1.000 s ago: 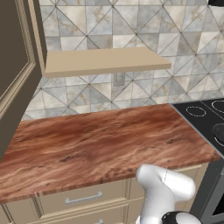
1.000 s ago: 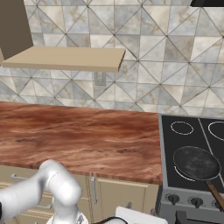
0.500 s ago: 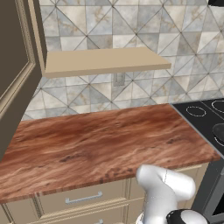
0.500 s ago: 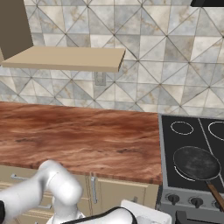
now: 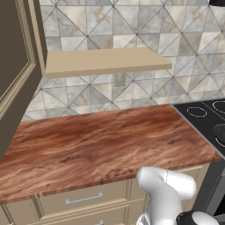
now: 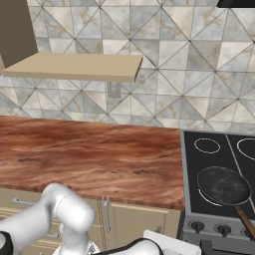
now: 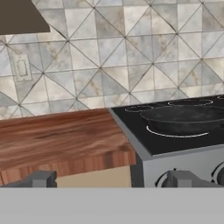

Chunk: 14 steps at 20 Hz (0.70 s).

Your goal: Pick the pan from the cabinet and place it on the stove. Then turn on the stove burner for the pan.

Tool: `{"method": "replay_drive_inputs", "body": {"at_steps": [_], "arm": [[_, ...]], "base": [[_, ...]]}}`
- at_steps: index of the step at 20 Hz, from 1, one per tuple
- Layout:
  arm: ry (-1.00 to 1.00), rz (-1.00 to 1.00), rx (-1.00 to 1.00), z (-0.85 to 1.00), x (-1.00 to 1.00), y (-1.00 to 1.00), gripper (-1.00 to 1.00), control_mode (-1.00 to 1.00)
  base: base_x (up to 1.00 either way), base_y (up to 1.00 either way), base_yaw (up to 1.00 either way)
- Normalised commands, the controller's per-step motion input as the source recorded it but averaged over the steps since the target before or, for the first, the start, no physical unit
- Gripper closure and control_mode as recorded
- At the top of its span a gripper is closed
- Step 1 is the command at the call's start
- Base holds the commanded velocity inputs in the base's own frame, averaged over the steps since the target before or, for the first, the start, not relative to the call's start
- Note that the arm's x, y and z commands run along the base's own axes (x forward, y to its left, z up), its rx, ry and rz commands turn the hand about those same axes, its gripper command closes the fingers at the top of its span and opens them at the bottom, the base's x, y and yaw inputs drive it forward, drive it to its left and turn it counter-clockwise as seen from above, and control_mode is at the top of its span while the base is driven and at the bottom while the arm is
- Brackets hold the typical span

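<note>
The pincer (image 7: 111,178) is standing released, its jaws spread wide and gripping nothing; in the hand view its two grey fingertips (image 7: 37,179) are poking up at the bottom, low in front of the stove's metal front edge and the table's edge. Just beyond them, the stove's control knobs (image 6: 197,226) are lining the grey front panel. Above that, the pan (image 6: 223,185) is sitting flat on the stove (image 6: 191,164), on the near left burner ring, with its long dark handle (image 6: 245,221) pointing toward the front right. The other white burner rings are lying bare behind it. To the stove's left, the reddish wood-grain table (image 5: 96,147) is stretching away, with beige drawers (image 5: 83,200) and silver handles showing under its front edge. Behind everything, a grey triangle-patterned tile wall (image 6: 174,74) is carrying a wall outlet (image 6: 114,89) and a beige shelf (image 5: 103,61). At the far left of the left base view, the cabinet (image 5: 15,74) door is hanging open.
</note>
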Motion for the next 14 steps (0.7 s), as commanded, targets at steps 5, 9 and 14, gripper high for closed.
{"method": "replay_drive_inputs", "body": {"at_steps": [5, 9, 14], "arm": [[-0.01, 0.00, -0.06, -0.22, 0.07, 0.00, -1.00, -1.00], [-0.03, 0.00, -0.05, -0.14, 0.04, 0.00, -1.00, -1.00], [-0.01, 0.00, -0.03, -0.12, 0.05, -0.01, -1.00, -1.00]], "base": [[0.00, 0.00, 0.00], [0.00, 0.00, 0.00], [0.00, 0.00, 0.00]]}}
